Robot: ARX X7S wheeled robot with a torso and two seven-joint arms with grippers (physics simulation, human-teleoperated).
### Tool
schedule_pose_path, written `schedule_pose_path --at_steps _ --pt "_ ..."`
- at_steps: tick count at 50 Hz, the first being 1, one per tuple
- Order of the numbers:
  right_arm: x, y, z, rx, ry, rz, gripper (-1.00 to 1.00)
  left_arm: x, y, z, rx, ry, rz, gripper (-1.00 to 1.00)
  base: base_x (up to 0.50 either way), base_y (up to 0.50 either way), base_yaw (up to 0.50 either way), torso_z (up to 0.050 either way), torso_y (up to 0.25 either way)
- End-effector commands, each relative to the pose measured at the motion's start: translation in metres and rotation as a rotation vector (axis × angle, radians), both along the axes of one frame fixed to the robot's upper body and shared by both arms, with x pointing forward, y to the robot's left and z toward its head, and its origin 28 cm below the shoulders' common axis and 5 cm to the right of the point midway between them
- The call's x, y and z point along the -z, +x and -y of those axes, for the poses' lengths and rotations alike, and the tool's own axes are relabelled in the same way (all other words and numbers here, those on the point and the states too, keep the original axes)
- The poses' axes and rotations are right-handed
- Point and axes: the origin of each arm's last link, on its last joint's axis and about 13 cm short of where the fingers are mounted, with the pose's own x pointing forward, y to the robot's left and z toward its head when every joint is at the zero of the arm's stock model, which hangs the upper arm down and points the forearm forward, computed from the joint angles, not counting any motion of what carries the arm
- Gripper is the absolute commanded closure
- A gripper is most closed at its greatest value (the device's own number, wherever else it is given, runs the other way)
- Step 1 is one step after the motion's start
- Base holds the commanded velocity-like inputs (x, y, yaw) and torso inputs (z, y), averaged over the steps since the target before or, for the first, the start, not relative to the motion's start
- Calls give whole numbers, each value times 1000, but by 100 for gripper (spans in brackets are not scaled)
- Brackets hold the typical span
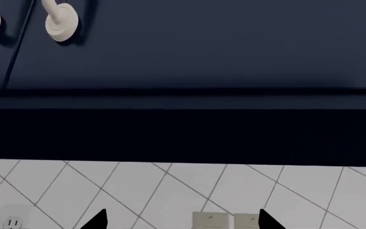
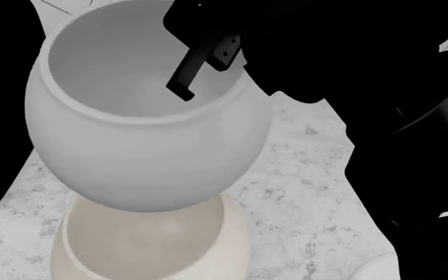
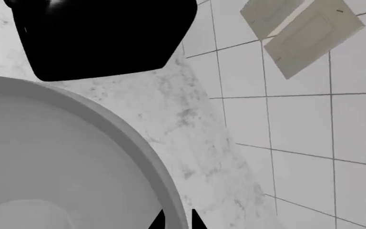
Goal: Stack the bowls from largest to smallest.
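Note:
The medium grey pot-bellied bowl [image 2: 138, 146] hangs tilted just above the large cream bowl [image 2: 142, 245], covering its far rim. My right gripper [image 3: 175, 222] is shut on the grey bowl's rim [image 3: 138, 143], one finger [image 2: 186, 70] inside the bowl and the other outside. A white curve at the head view's lower right corner [image 2: 372, 269] may be the small white bowl. My left gripper [image 1: 181, 222] is open and empty, raised and facing the wall, away from the bowls.
The bowls are over a grey marble counter [image 2: 302, 192]. Behind it is a white tiled wall with switch plates [image 3: 297, 38] and an outlet [image 1: 15, 222]. Dark cabinets with cream knobs [image 1: 61, 21] hang above. My dark arms fill the head view's sides.

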Motion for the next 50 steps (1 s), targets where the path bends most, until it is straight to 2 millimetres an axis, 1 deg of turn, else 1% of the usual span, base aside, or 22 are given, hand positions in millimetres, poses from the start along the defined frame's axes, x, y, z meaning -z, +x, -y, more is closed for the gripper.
schedule_pose_path --at_steps 1,5,10,21,32,39,50 --pt "5 -1 -12 -65 13 -27 100 0 0 -4 -40 6 15 -100 0 0 0 0 0" --pt "11 1 -15 -74 9 -38 100 0 -1 -5 -43 6 16 -100 0 0 0 0 0" --pt "13 3 -17 -81 11 -44 100 1 -2 -6 -48 5 16 -100 0 0 0 0 0" --pt "24 8 -17 -85 19 -63 100 2 -3 -8 -51 3 14 -100 0 0 0 0 0" --pt "35 10 -13 -83 28 -84 100 3 0 -7 -51 6 11 -100 0 0 0 0 1" --pt "38 9 -12 -85 31 -90 100 2 0 -6 -49 8 13 -100 0 0 0 0 0" --pt "48 10 -10 -84 40 -107 100 2 1 -6 -50 8 13 -100 0 0 0 0 0"
